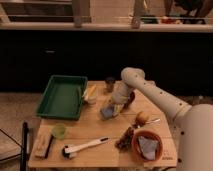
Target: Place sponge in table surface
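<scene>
The grey-blue sponge [107, 113] is tilted at the tip of my gripper [113, 107], just above the middle of the pale wooden table surface [95, 130]. The gripper is opening to release the sponge and points down and left. The white arm reaches in from the right and bends over the table's far side. The sponge's lower edge is close to the planks; I cannot tell whether it touches them.
A green tray [62, 95] lies at the far left, with a yellow item [90, 93] beside it. A dark cup [109, 82] stands behind the gripper. An orange bowl [146, 145], a round fruit [142, 118], a white brush [85, 147], a green cup [59, 131] and a tan block [43, 144] lie in front.
</scene>
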{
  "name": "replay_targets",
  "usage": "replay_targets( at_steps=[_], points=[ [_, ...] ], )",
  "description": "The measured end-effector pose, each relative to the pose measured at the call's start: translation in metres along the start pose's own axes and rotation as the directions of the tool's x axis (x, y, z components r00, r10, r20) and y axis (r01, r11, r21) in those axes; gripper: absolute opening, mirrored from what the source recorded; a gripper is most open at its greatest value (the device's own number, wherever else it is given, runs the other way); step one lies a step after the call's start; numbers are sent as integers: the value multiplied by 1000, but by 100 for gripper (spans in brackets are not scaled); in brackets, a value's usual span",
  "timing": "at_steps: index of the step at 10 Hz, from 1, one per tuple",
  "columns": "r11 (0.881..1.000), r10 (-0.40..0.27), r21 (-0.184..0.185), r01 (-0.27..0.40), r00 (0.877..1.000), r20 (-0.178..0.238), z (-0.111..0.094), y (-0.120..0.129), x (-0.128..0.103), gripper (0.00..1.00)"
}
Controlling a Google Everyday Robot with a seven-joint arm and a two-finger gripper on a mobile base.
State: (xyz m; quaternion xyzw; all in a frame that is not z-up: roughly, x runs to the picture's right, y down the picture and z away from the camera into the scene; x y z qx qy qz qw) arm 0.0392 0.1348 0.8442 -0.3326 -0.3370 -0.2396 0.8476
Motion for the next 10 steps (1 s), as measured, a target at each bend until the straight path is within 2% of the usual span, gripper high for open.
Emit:
replay_targets(
  at_steps=[1, 4, 8, 10],
  points=[
    [1000, -22, -7, 22, 1000, 4, 5, -3, -10, 79],
    [998, -57, -15, 58, 998, 15, 9, 0, -18, 80],
    [998, -60, -10, 60, 998, 16, 6, 9, -16, 80],
    [999, -38, 9, 38, 999, 2, -5, 15, -4, 80]
  ],
)
